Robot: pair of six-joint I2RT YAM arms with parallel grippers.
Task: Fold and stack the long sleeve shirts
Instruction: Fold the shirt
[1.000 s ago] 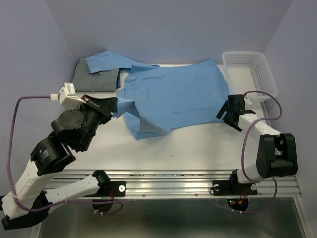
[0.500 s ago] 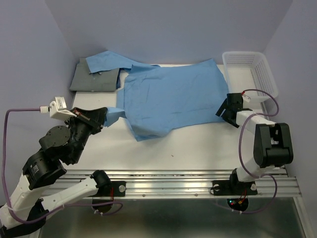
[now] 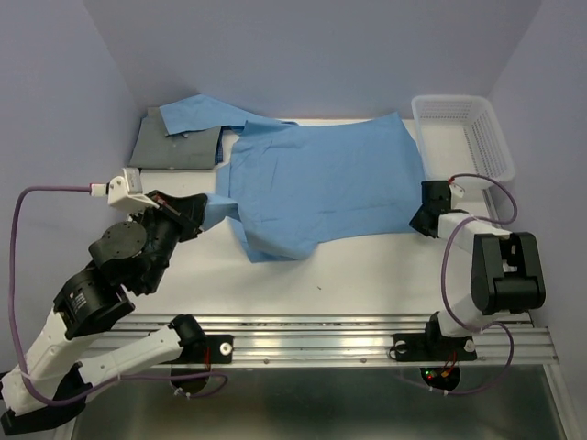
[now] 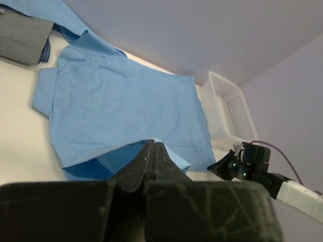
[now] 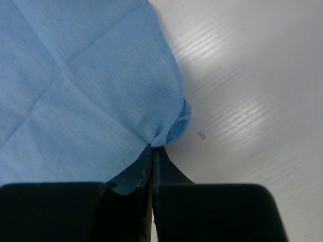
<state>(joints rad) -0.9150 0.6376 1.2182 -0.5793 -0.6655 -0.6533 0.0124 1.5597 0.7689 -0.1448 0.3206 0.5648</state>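
A light sky-blue shirt lies spread across the white table, one sleeve reaching over the folded grey shirt at the back left. My left gripper is shut on the blue shirt's near-left edge; the cloth drapes over its fingertips. At the shirt's near-right corner my right gripper is shut on a pinch of the hem, low on the table. The blue shirt fills part of the left wrist view.
A white mesh basket stands at the back right, also in the left wrist view. Purple cables loop off both arms. Bare table lies in front of the shirt; the metal rail runs along the near edge.
The right gripper stayed at the shirt's near-right corner and closed on the hem. The left arm shifted slightly, still holding the near-left edge.
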